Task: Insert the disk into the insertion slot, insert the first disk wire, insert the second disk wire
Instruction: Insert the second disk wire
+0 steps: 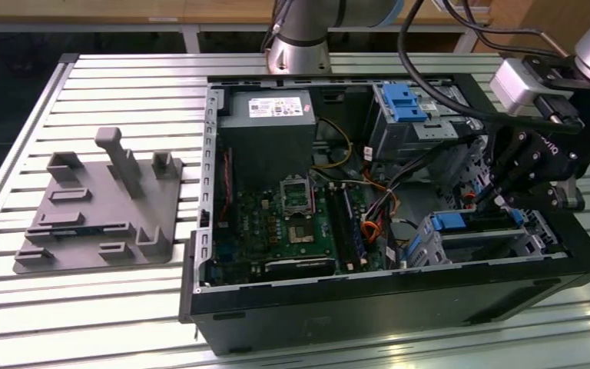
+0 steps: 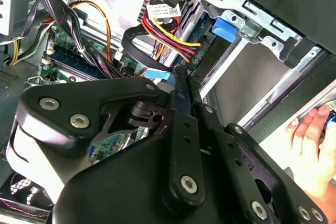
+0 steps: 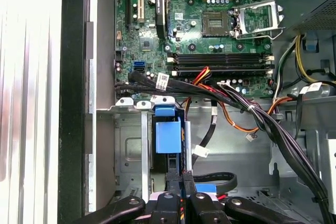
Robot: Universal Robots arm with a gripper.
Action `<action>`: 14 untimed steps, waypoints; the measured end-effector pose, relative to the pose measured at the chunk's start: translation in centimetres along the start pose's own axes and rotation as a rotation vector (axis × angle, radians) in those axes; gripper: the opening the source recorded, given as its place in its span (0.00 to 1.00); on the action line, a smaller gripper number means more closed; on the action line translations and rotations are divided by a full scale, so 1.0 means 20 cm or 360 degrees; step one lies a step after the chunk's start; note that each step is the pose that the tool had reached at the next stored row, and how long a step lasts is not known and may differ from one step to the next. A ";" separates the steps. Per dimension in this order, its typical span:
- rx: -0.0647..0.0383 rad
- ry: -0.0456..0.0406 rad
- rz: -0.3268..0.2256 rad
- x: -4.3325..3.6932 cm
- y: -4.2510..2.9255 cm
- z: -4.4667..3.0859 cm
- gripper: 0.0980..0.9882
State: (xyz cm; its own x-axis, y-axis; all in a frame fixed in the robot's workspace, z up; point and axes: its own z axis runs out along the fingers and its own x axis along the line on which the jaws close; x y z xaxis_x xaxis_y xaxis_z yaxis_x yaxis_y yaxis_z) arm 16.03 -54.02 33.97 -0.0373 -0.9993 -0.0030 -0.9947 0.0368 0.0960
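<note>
Black linkage-fingered tool down inside open black computer case, at small silver perforated drive cage; fingers look clenched together, seemingly nipping a connector at the blue plastic carrier of the silver-grey disk, seated in the cage. Bundled black, red, yellow wires draped close above. Green motherboard beside. Case on slatted aluminium table; grey moulded fixture plate lies apart. Hand rests outside the case.

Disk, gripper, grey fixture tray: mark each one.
disk (image 1: 476,224) exterior view, dark top edge between blue rails.
gripper (image 3: 179,179) first wrist view, between fingertips.
grey fixture tray (image 1: 80,231) exterior view, flat base.
</note>
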 end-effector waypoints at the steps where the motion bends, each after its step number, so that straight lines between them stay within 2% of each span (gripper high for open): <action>1: 0.0000 0.0001 0.0000 0.000 -0.001 0.002 0.05; 14: -0.0003 0.0006 0.0001 0.001 -0.006 0.017 0.05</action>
State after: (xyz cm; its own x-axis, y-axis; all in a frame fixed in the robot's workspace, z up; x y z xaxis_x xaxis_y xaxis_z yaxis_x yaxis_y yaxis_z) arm 16.11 -54.04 33.63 -0.0374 -0.9993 0.0011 -0.9945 0.0373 0.0980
